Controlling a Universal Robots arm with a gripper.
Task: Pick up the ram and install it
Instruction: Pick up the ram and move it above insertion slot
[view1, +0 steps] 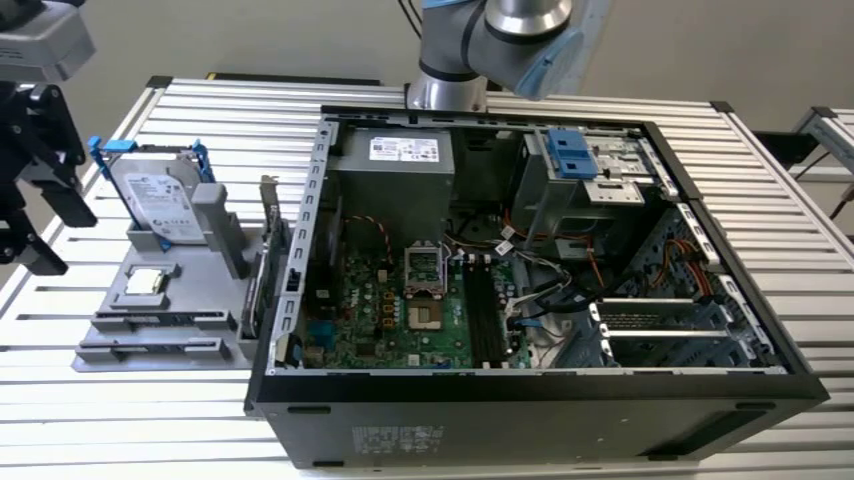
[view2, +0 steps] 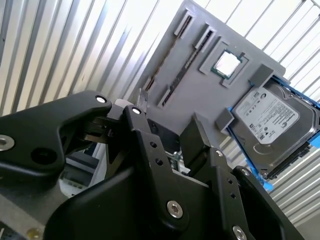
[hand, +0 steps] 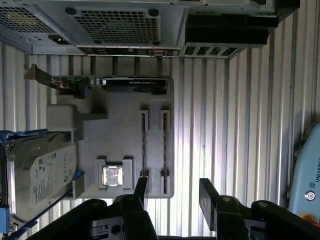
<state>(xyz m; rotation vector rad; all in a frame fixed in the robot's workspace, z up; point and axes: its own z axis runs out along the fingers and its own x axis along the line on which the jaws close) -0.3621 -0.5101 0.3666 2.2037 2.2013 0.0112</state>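
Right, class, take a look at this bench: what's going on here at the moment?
A robot arm's tool hangs open and empty over a grey parts holder beside the open computer case. The holder carries a hard drive, a processor chip and two narrow slots with thin dark strips, probably the ram on edge. Nothing is picked up yet.

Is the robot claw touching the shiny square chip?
Apart. In the first wrist view, grey tray shows between the open gripper and the chip.
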